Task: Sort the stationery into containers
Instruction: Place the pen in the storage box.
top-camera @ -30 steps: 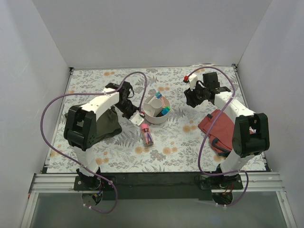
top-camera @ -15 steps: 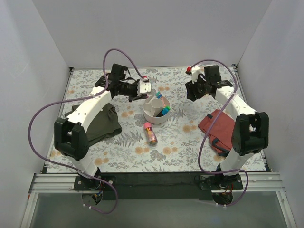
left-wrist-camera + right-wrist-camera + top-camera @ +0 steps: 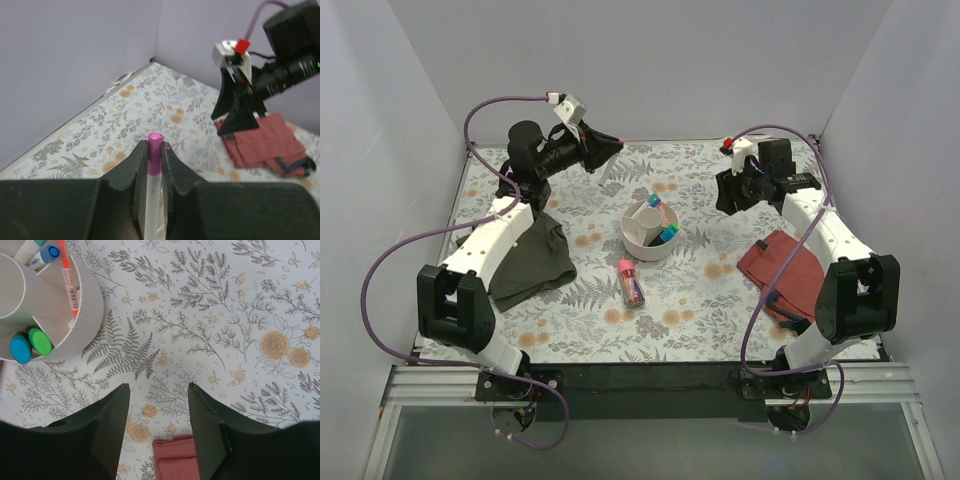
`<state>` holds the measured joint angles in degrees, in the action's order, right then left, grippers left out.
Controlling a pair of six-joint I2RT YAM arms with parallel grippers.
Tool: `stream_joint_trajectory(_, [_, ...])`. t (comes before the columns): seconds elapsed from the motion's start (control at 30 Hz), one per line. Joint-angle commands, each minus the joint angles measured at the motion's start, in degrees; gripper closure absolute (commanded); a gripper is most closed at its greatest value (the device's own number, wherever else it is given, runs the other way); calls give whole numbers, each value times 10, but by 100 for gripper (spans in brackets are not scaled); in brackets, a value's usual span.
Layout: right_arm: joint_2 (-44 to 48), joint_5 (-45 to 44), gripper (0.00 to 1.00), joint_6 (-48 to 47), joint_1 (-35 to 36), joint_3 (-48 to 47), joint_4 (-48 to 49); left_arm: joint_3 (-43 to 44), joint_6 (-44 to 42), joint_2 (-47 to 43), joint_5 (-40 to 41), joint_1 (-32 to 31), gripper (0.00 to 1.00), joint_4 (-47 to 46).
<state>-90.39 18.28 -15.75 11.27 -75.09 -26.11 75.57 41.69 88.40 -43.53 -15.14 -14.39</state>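
Floral tabletop (image 3: 720,300): left gripper (image 3: 612,148), high far-left, clamps pen (image 3: 155,150) lengthwise; bowl (image 3: 645,250) lies rightward and nearer; right gripper (image 3: 157,390) apart.

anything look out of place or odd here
The pink tube lies on its side just on the near side of the bowl, while other pens stand inside. The left fingers grip a pink-capped pen raised high at the back, well away from the bowl.

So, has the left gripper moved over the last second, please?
Yes: the left gripper went from beside the bowl toward the back wall.
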Motion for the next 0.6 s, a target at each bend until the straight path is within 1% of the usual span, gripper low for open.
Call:
stream_joint_trajectory(0.0, [1,23,41,17,-1,-3,3,3,221,43,96,11,100,-97])
stream_joint_trajectory(0.03, [-4,22,41,18,-2,-5,4,4,245,52,102,11,100,-101])
stream_joint_trajectory(0.2, [2,27,41,35,-2,2,18,10,233,99,107,5,100,-132])
stream_joint_trajectory(0.33, [14,28,41,48,-2,22,30,17,219,130,68,5,100,-163])
stream_joint_trajectory(0.57, [16,9,41,37,-3,33,32,20,208,181,36,-11,100,-203])
